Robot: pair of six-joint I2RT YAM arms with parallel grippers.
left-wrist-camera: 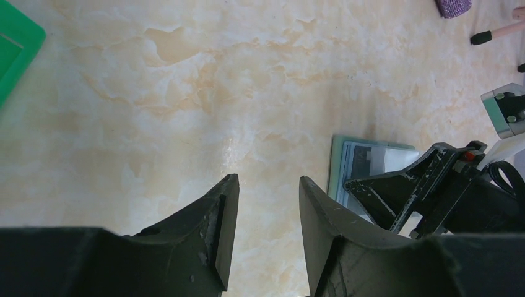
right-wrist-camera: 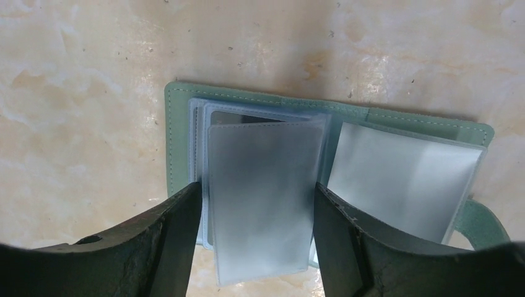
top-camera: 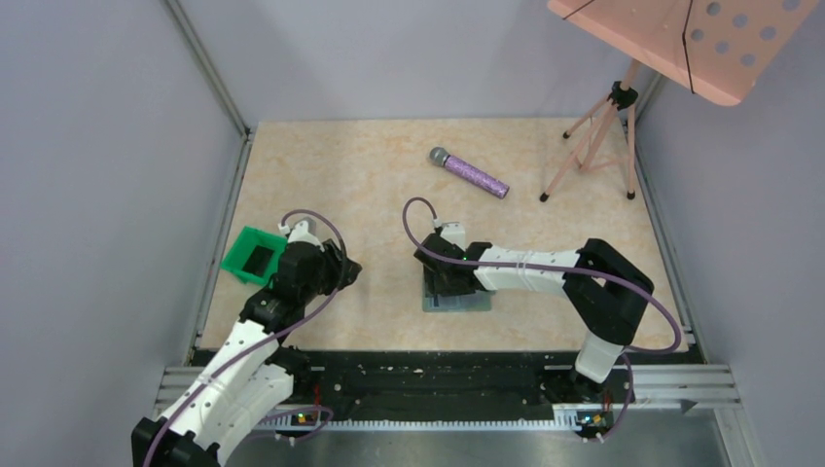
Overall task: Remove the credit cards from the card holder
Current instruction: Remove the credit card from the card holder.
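The card holder (right-wrist-camera: 179, 136) lies open on the table, grey-green with pale see-through sleeves (right-wrist-camera: 402, 179). My right gripper (right-wrist-camera: 257, 189) hangs low over its left half. Its jaws stand open on either side of one loose sleeve (right-wrist-camera: 260, 185) that lifts off the stack. A dark strip (right-wrist-camera: 247, 117) shows behind that sleeve; I cannot tell whether it is a credit card. From above, the right gripper (top-camera: 446, 280) covers most of the holder (top-camera: 457, 302). My left gripper (left-wrist-camera: 266, 179) is open and empty over bare table, left of the holder (left-wrist-camera: 362, 158).
A bright green tray (top-camera: 255, 255) with a dark, card-sized rectangle inside sits beside the left gripper (top-camera: 340, 269). A purple microphone (top-camera: 469, 172) lies toward the back. A pink music stand (top-camera: 603, 126) stands at the back right. Walls close in both sides.
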